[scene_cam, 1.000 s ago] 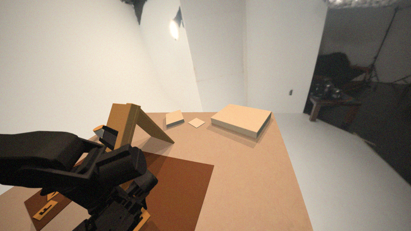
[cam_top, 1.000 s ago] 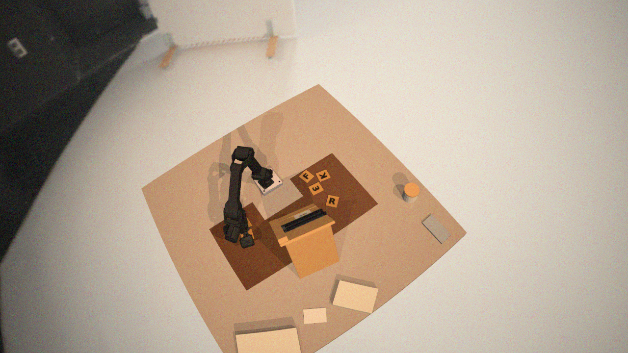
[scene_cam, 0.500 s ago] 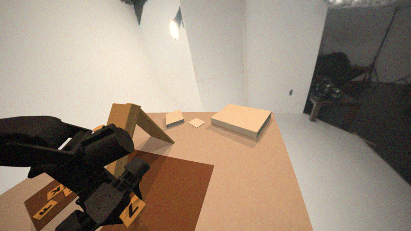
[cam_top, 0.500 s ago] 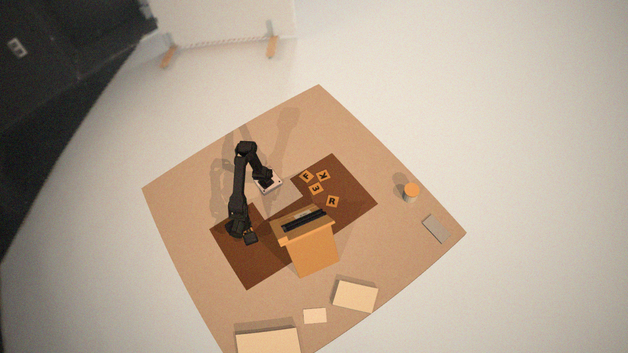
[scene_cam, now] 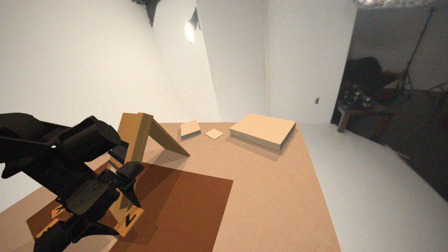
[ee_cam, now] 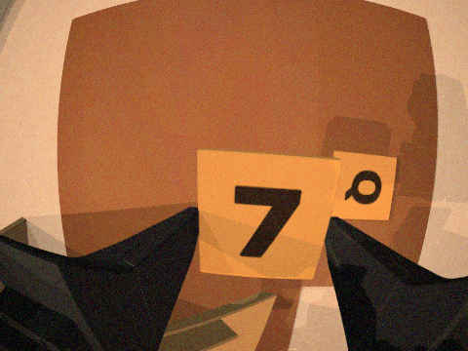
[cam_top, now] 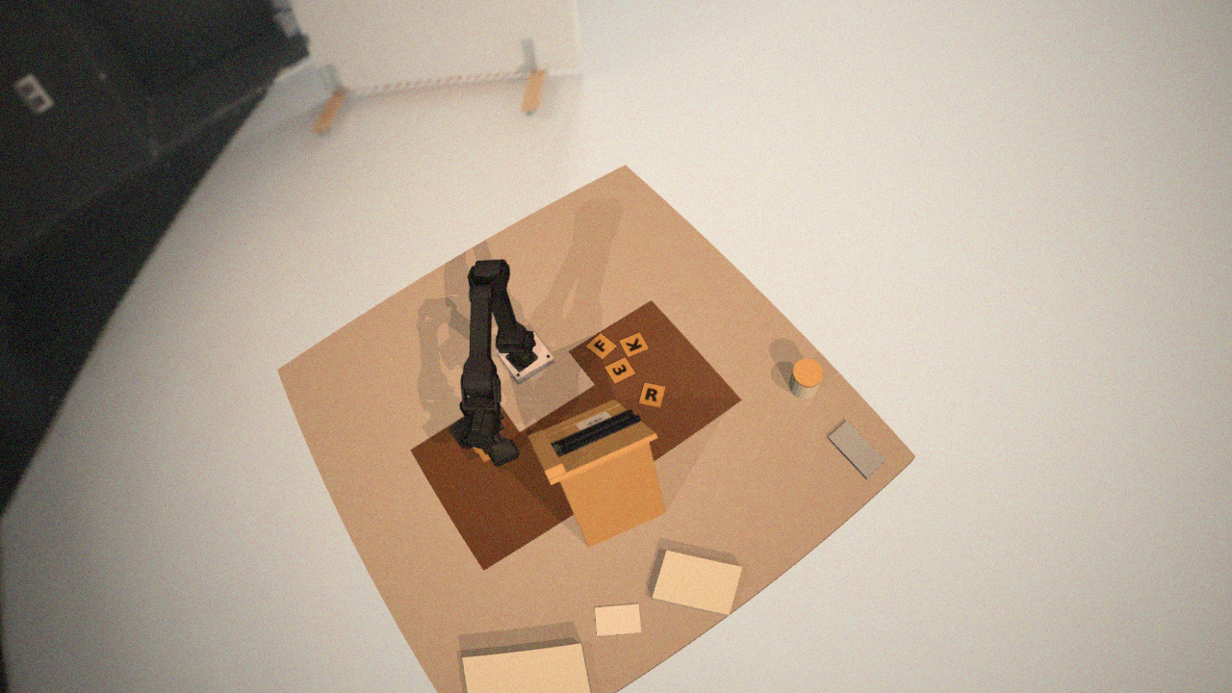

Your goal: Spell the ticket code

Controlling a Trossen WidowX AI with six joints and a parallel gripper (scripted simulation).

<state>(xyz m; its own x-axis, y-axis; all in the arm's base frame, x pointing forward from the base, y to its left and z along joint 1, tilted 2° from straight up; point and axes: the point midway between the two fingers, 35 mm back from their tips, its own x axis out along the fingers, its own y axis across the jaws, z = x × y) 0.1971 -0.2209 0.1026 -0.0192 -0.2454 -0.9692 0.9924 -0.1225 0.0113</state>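
Note:
My gripper (cam_top: 493,449) (scene_cam: 125,219) (ee_cam: 264,222) is shut on an orange tile marked 7 (ee_cam: 221,175) (scene_cam: 133,216) and holds it just above the dark brown mat (cam_top: 491,517) (scene_cam: 188,194) (ee_cam: 195,72), left of the board. A tile marked Q (ee_cam: 365,187) lies on the mat just beyond it. The orange wedge-shaped board (cam_top: 616,500) (scene_cam: 134,134) carries the black letter rail (cam_top: 594,433) on its sloped face; I see no tiles in the rail. Tiles F (cam_top: 600,346), K (cam_top: 633,346), 3 (cam_top: 619,371) and R (cam_top: 652,396) lie on the mat behind the board.
An orange-topped cylinder (cam_top: 807,376) and a grey block (cam_top: 855,448) stand near the counter's right edge. Pale boxes (cam_top: 696,581) (cam_top: 526,668) (scene_cam: 263,130) and a flat card (cam_top: 617,618) (scene_cam: 214,133) lie near the front edge. The arm's base plate (cam_top: 526,365) sits behind the board.

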